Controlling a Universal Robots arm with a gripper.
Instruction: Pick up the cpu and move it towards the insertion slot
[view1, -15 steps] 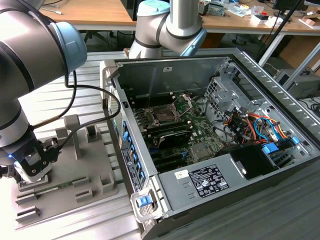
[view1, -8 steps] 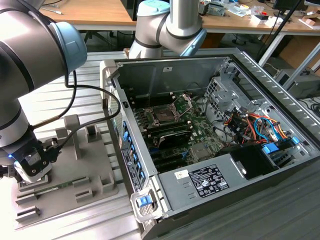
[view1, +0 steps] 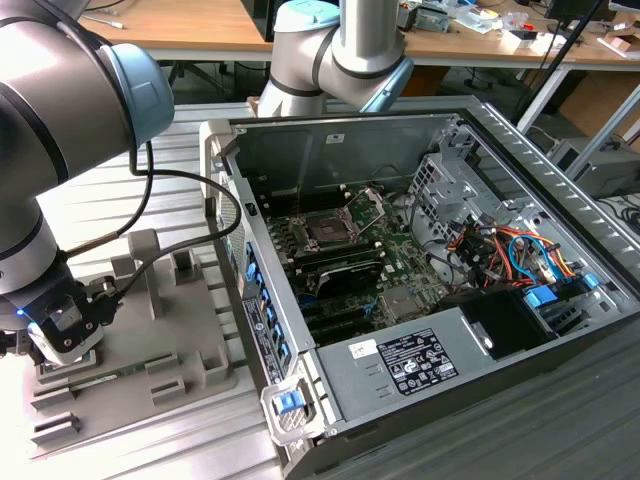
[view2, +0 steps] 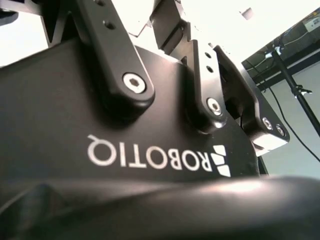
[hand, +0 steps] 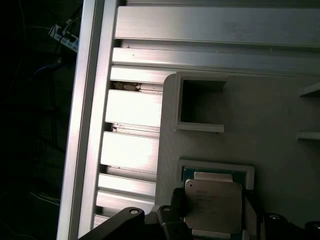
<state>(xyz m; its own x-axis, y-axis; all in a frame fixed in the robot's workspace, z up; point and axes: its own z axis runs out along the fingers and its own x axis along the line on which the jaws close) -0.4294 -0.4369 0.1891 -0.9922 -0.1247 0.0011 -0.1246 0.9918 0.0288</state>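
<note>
The cpu, a flat square chip with a pale silvery top and a green edge, lies at a white-rimmed recess of the grey fixture plate. My gripper is shut on it, with a dark finger pressed against each side of the chip. Whether the chip has left the recess I cannot tell. In the exterior view my gripper is low over the fixture plate at the exterior view's left. The insertion slot is inside the open computer case, dark-centred, with its metal retaining plate raised.
The case wall stands between the fixture and the motherboard. Long black memory slots, a drive cage and orange and blue cables crowd the case. Another arm stands behind it. The slotted aluminium table edge runs beside the fixture.
</note>
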